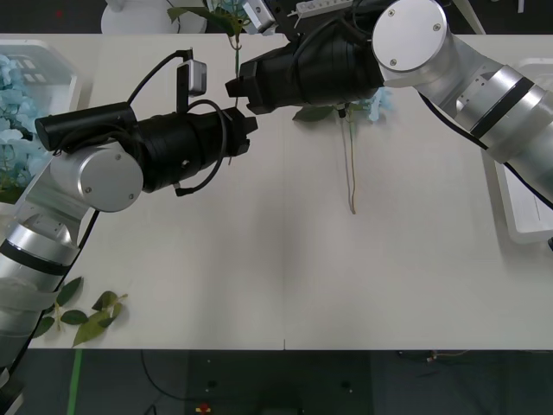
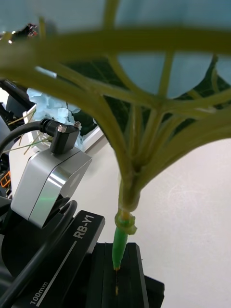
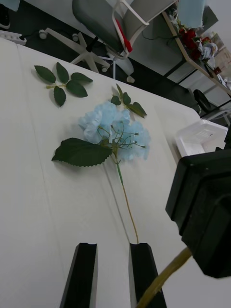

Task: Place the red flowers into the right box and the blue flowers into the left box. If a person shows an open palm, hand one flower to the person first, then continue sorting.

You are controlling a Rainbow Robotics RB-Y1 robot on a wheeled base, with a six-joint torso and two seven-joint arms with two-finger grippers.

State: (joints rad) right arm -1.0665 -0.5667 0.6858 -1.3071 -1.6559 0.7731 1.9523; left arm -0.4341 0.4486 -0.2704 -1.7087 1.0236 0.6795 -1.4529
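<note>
Two grippers meeting at the far middle of the table: right gripper [image 1: 235, 88] clamped on a blue hydrangea stem [image 2: 126, 192], left gripper [image 1: 249, 128] just beside, fingers [image 3: 79, 274] apart. Handover likely; next, closing on the stalk.

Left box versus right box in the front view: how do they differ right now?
The left box holds a heap of blue flowers; the right box shows bare floor where it is visible. The left box sits at the table's left edge, the right box at its right edge, partly behind the right arm. Both are shallow white trays.
</note>
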